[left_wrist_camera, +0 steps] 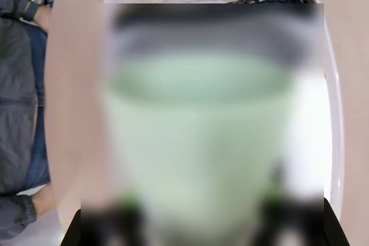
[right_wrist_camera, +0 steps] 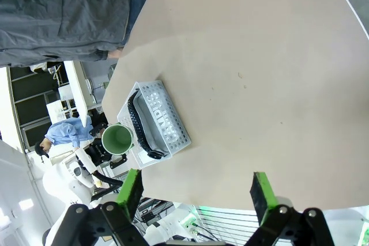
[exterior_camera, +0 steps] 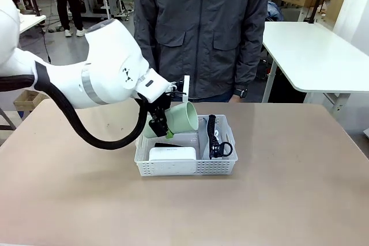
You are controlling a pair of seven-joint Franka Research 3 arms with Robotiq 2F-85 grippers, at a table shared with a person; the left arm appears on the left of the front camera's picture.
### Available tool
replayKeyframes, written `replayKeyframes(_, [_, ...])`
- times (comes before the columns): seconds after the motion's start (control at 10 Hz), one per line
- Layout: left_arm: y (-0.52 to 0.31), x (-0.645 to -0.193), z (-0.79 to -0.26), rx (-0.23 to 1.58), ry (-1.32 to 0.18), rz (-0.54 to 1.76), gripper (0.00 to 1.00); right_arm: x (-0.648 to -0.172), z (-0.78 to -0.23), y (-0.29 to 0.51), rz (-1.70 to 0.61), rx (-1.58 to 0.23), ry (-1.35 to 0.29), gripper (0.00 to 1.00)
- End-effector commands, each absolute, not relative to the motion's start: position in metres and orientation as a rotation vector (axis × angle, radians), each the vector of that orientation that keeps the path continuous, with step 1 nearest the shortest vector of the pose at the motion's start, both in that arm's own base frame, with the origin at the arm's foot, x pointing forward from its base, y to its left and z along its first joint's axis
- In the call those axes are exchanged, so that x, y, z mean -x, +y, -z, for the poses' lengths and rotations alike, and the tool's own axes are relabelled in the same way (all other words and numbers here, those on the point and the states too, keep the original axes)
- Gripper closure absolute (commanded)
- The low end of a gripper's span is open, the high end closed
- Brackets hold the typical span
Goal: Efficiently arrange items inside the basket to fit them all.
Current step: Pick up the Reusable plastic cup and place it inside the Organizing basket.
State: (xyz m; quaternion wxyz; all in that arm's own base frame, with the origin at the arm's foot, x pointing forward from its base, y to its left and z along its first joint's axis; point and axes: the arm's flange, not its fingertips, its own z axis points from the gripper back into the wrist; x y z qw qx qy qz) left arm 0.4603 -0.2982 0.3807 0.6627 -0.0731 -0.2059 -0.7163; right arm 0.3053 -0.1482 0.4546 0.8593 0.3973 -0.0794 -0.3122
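We find the left gripper (exterior_camera: 158, 126) clenched on the pale green plastic cup (exterior_camera: 182, 117), its dark fingers (exterior_camera: 154, 124) pressed on the cup's wall near the base. The cup lies tilted, mouth turned to picture right, held above the far-left part of the white basket (exterior_camera: 185, 167). In the left wrist view the cup (left_wrist_camera: 199, 142) is badly blurred; we judge that green pads sit at either side of its lower wall, but the contact cannot be confirmed there.

The right gripper (right_wrist_camera: 196, 191) stands released, its green pads (right_wrist_camera: 131, 191) wide apart with nothing between them, well clear of the basket (right_wrist_camera: 164, 122) and looking down on the table (right_wrist_camera: 259, 84) from a distance.

Inside the basket, the white rounded device (exterior_camera: 172, 154) rests against the near wall at left, something dark just behind it; we take it for the black stapler (exterior_camera: 164, 145). The grey pouch (exterior_camera: 206, 138) lies at right, its black strap (exterior_camera: 214, 139) looped on top.

Assessment of handling: the cup appears light, thin-walled and smooth, so it may flex or slip under a hard squeeze; a grip across the wall near the stiffer base or rim suits it best. The pouch is soft and will yield to make room. The device is rigid and smooth, best taken across its short sides. The basket is light and may slide if pushed.
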Motion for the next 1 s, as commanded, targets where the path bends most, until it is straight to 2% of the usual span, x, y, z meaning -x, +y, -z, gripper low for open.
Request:
replayKeyframes(0.0, [-0.31,-0.469,-0.372,0.136,-0.455,1.601,0.15,-0.306,-0.455,-0.148,0.652,-0.842,-0.171,0.0])
replayKeyframes(0.3, [-0.317,-0.468,-0.357,0.05,-0.487,1.604,0.15,-0.306,-0.455,-0.148,0.652,-0.842,-0.171,0.0])
replayKeyframes(0.9, [-0.319,-0.472,-0.344,0.079,-0.427,1.587,0.15,-0.306,-0.455,-0.148,0.652,-0.842,-0.171,0.0])
